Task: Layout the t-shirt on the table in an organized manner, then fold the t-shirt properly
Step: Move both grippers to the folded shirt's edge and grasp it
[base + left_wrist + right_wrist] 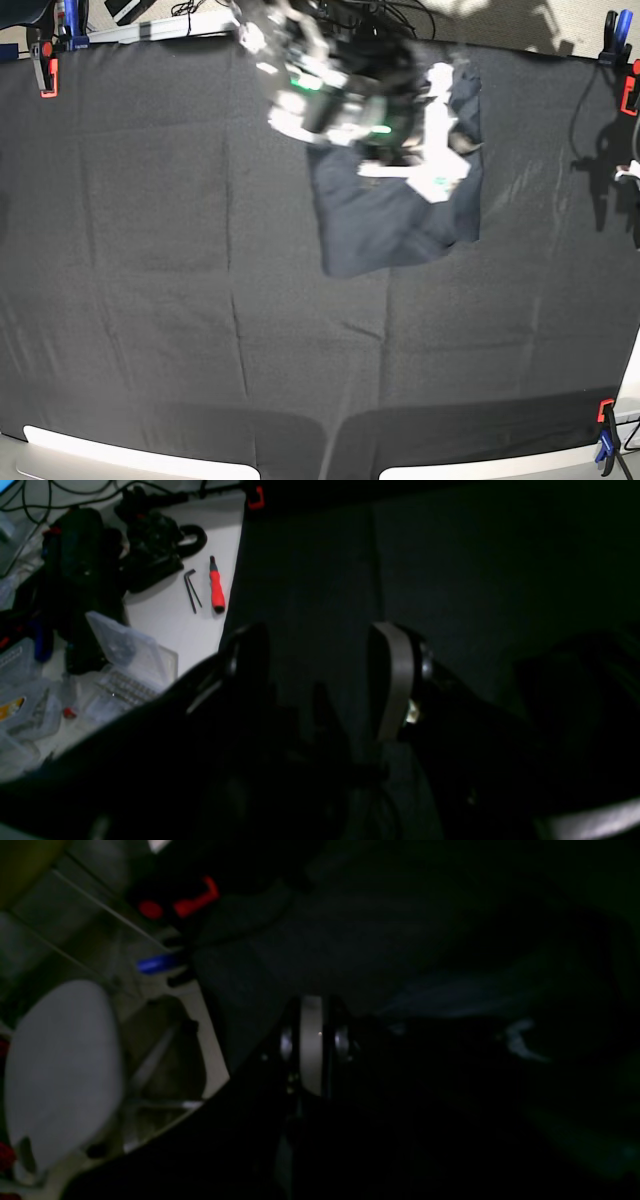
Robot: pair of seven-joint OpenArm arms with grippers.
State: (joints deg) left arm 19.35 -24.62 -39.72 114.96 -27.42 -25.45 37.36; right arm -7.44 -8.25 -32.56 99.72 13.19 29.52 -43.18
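Observation:
The dark navy t-shirt [400, 225] lies as a compact, roughly rectangular bundle on the far middle-right of the black-clothed table [150, 300]. Both arms hover over its far edge and are motion-blurred: the left arm [437, 150] on the right, the right arm [305, 95] on the left. In the left wrist view my left gripper [322, 662] stands open above bare cloth, with nothing between its fingers. In the right wrist view my right gripper [312, 1040] is shut, pads together, with bluish t-shirt fabric [450, 995] just to its right. I see nothing pinched between them.
A side desk beside the table holds a red screwdriver [217, 585], hex keys [191, 590] and plastic boxes [130, 665]. Red clamps [45, 75] and blue clamps [604, 452] grip the table's corners. A white chair seat [60, 1060] stands off the table's edge.

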